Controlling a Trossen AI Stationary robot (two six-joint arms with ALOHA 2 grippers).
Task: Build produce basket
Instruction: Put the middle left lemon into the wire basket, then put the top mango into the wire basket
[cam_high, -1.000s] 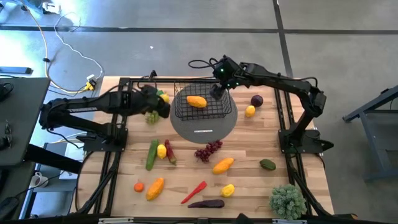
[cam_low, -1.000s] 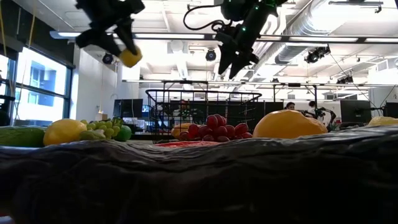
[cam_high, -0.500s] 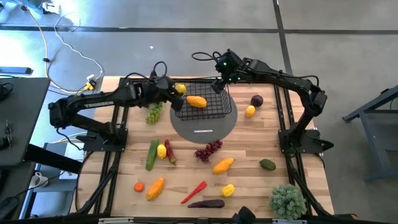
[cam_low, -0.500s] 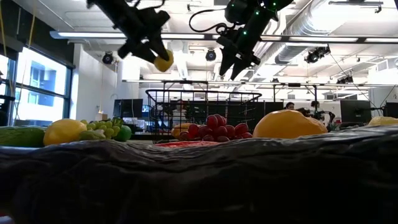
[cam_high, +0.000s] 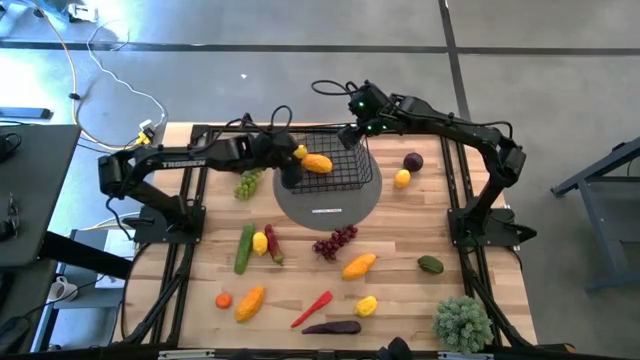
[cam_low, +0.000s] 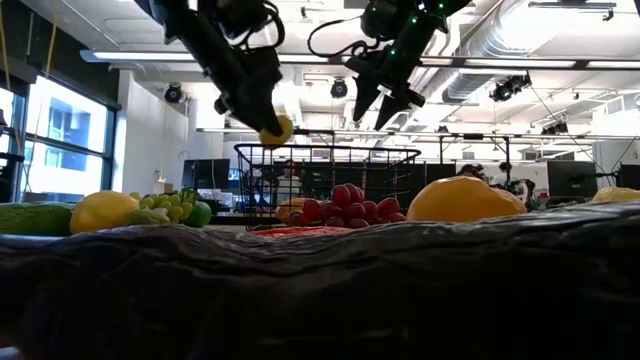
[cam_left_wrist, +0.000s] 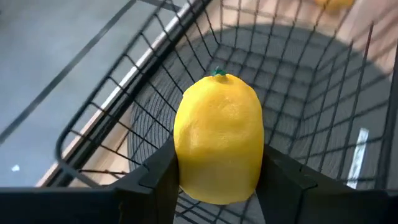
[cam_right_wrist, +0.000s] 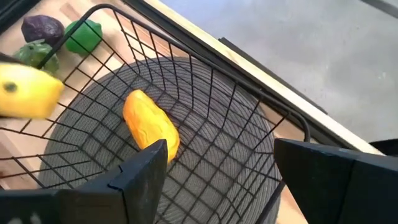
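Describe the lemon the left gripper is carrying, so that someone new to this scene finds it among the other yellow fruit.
Start at the black wire basket on the grey round mat near the table's far edge. At its left rim the left gripper is shut on a lemon, held in the air just above the rim. Every other lemon lies on the wooden table; only this one is off the surface, pinched between dark fingers.

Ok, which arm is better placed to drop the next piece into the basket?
Left. The left gripper already clamps a lemon just over the basket rim. The right gripper hangs open and empty above the basket's other end.
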